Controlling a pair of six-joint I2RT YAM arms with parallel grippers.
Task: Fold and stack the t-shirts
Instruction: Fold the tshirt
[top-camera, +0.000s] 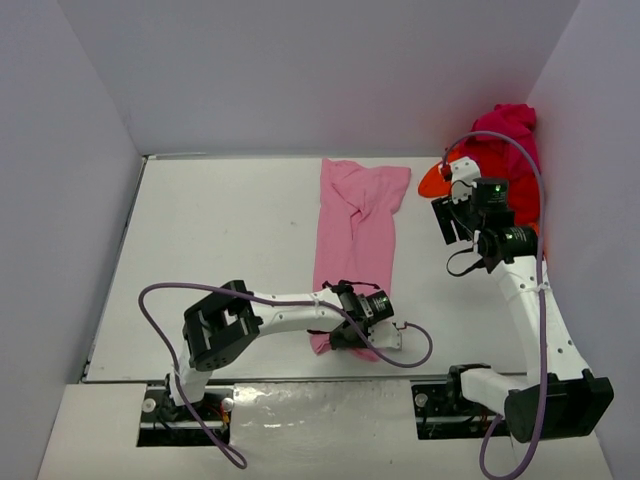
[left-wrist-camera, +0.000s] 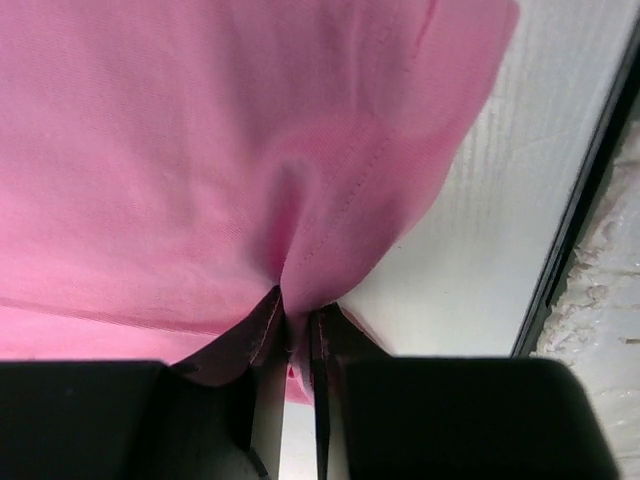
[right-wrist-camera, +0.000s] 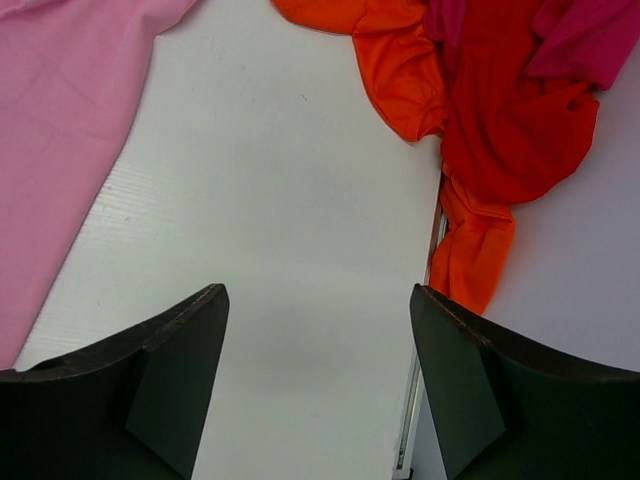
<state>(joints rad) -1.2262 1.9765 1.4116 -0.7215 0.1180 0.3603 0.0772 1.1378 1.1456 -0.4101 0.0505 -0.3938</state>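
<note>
A light pink t-shirt (top-camera: 355, 235) lies in a long strip down the middle of the table, twisted at its far end. My left gripper (top-camera: 345, 335) is shut on its near hem, which bunches between the fingers in the left wrist view (left-wrist-camera: 296, 305). The orange t-shirt (top-camera: 434, 180), red t-shirt (top-camera: 490, 160) and magenta t-shirt (top-camera: 515, 120) are heaped in the far right corner. My right gripper (top-camera: 452, 215) hangs open and empty above the table, just in front of that heap. In the right wrist view the orange (right-wrist-camera: 410, 70), red (right-wrist-camera: 510, 110) and magenta (right-wrist-camera: 590, 45) cloth lie ahead of it.
Grey walls close in the left (top-camera: 60, 200), back and right sides. The table's near edge (top-camera: 300, 380) runs close to the left gripper. A purple cable (top-camera: 160, 300) loops beside the left arm.
</note>
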